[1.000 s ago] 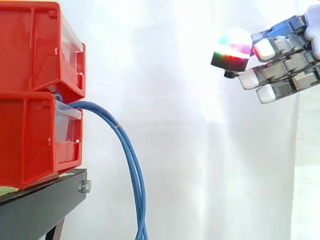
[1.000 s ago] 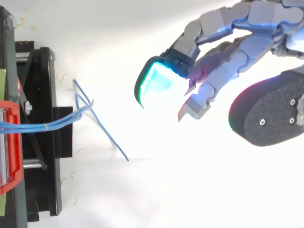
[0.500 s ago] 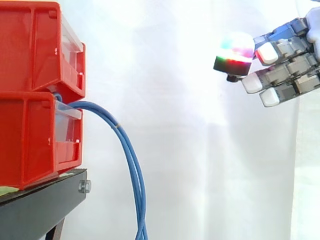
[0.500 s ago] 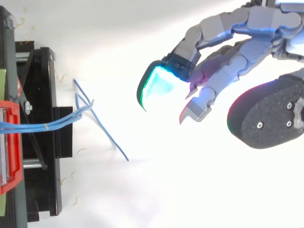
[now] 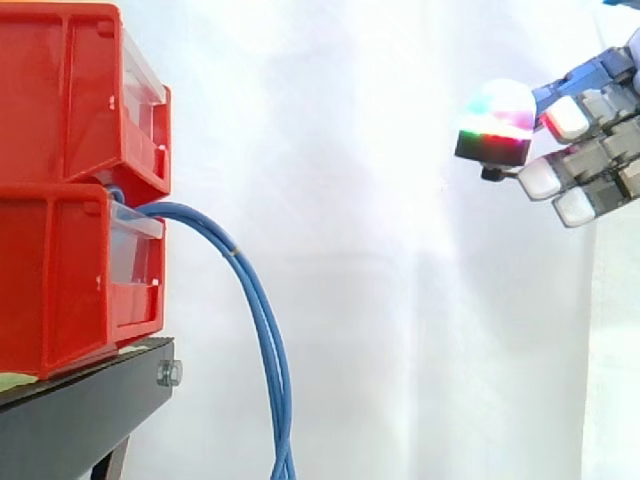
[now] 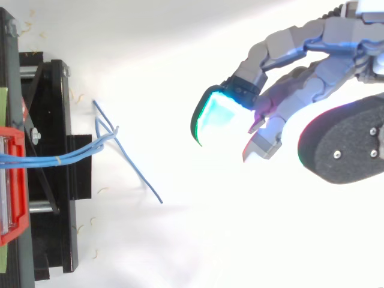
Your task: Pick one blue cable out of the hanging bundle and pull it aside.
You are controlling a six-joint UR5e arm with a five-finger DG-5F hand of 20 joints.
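Observation:
A bundle of thin blue cables (image 5: 262,330) comes out between the two stacked red bins and hangs down in an arc past the stand's edge. In the top view the blue cables (image 6: 78,155) run rightwards from the bin, and loose ends splay out over the white floor. My hand (image 5: 600,140) hovers far to the right of the bundle, level with the upper bin, touching no cable. Its fingers (image 6: 300,78) are loosely extended toward the bins with the thumb held apart, and nothing is between them.
The upper red bin (image 5: 60,100) sits on the lower red bin (image 5: 60,280), both on the black stand (image 5: 80,420) at the left. A white curtain forms the backdrop. A wide gap separates the hand from the cables.
The hand has drawn back to the right and slightly down, away from the bundle. The cables hang as before.

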